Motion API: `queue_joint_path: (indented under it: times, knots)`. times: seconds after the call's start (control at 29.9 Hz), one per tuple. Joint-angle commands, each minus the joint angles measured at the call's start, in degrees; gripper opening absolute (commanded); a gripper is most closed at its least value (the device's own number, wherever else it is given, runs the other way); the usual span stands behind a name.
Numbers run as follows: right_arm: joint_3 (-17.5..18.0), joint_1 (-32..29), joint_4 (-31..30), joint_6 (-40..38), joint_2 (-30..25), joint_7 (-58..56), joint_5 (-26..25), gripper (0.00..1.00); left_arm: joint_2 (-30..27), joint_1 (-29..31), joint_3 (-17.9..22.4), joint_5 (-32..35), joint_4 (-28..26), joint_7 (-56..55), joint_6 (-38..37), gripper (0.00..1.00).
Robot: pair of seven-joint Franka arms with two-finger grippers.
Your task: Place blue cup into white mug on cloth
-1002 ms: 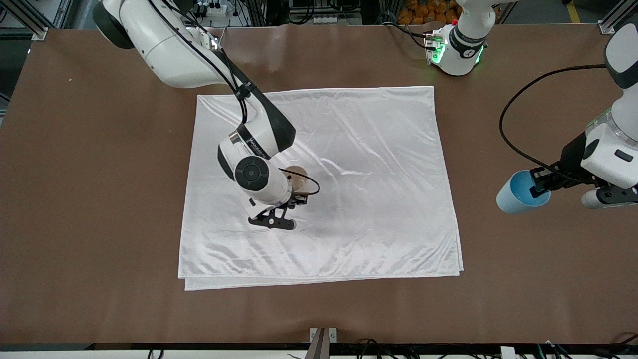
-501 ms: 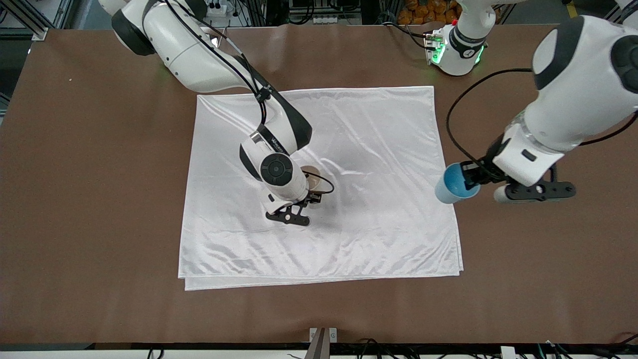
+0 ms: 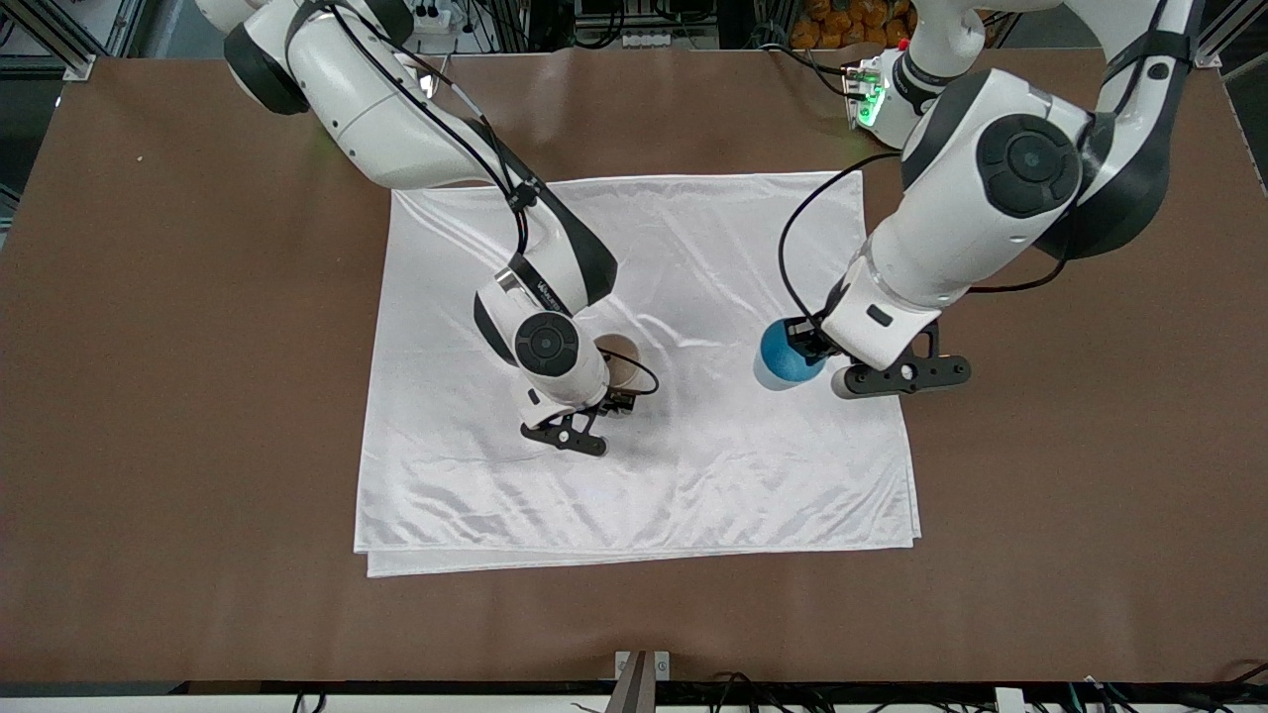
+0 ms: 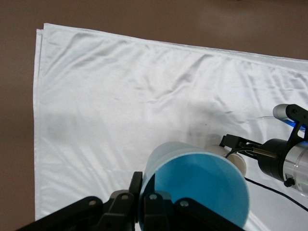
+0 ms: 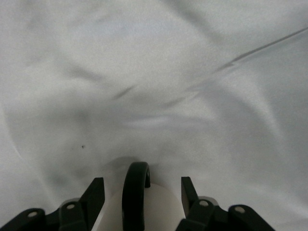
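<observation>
The white cloth (image 3: 693,248) lies spread on the brown table. My left gripper (image 3: 810,349) is shut on the rim of the blue cup (image 3: 783,361), one finger inside and one outside. It holds the cup tilted in the air over the cloth's part toward the left arm's end. In the left wrist view the cup (image 4: 197,187) fills the space by the gripper (image 4: 143,185). My right gripper (image 3: 606,384) is over the cloth's middle, opening around the white mug (image 3: 619,358). In the right wrist view the mug (image 5: 163,207) sits between the fingers (image 5: 98,190), the arm's black cable looping past it.
The brown table (image 3: 198,396) surrounds the cloth on all sides. The cloth's layered edge (image 3: 634,555) is nearest the front camera. The left arm's base (image 3: 906,94) with a green light stands at the table's back edge.
My left gripper has carried the blue cup from over the bare table at the left arm's end to over the cloth. My right gripper has shifted the mug slightly toward the left arm's end.
</observation>
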Motion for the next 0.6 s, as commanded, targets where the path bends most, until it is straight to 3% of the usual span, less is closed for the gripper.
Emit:
queue_joint_path:
  times: [0.0, 0.1, 0.3, 0.57]
  knots:
    - [-0.46, -0.45, 1.97, -1.03, -0.05, 1.70, -0.61, 1.00, 1.06, -2.39, 0.59, -0.10, 0.70, -3.98, 1.63, 0.00]
    - [-0.64, -1.50, 1.88, -1.38, -0.31, 1.35, -1.23, 1.00, 1.24, -3.71, 0.68, 0.51, 0.70, -5.38, 2.25, 0.00]
    - [-0.99, -3.78, 1.79, -4.80, -1.10, -2.68, -9.13, 1.00, 1.85, -5.73, 0.68, 1.57, 0.70, -7.84, 2.69, 0.00]
    - [-1.17, -7.83, 1.35, -12.19, -2.95, -12.00, -9.67, 1.00, 3.34, -8.81, 0.86, 3.85, 0.70, -12.59, 4.36, 0.00]
